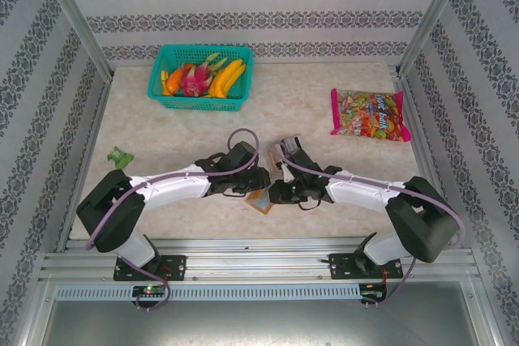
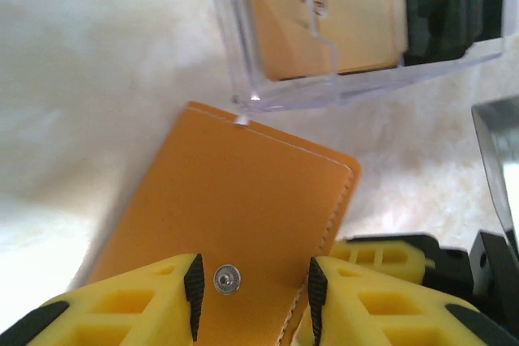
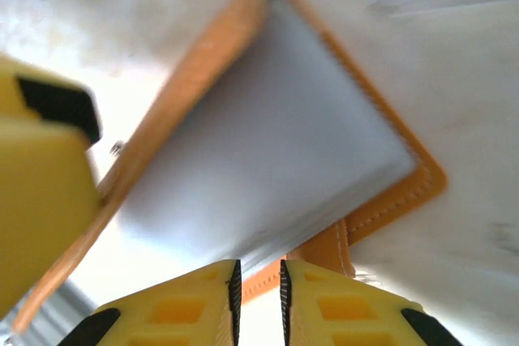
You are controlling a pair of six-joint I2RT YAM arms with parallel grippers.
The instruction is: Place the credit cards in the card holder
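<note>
- The wallet (image 1: 261,202) lies on the counter (image 1: 308,87), near the front and in the middle, between the two arms.
- From the left wrist, the left fingers (image 2: 255,293) are apart. The wallet (image 2: 243,208) and its little metal snap (image 2: 226,279) sit between them.
- I cannot tell if the left fingers squeeze the wallet or just touch it.
- A clear box (image 2: 284,95) sits just past the wallet. Its corner is right at the wallet's far edge.
- Inside the box are a tan card (image 2: 349,14) and a dark card (image 2: 446,6).
- From the right wrist, the wallet (image 3: 405,176) is open, and grey plastic sleeves are in it.
- The right fingers (image 3: 258,281) are almost together, right at the sleeves' near edge. I cannot tell if they pinch it.
- Far back on the counter is a green basket (image 1: 201,101) of fruit. A bag of candy (image 1: 369,113) lies at the right.
</note>
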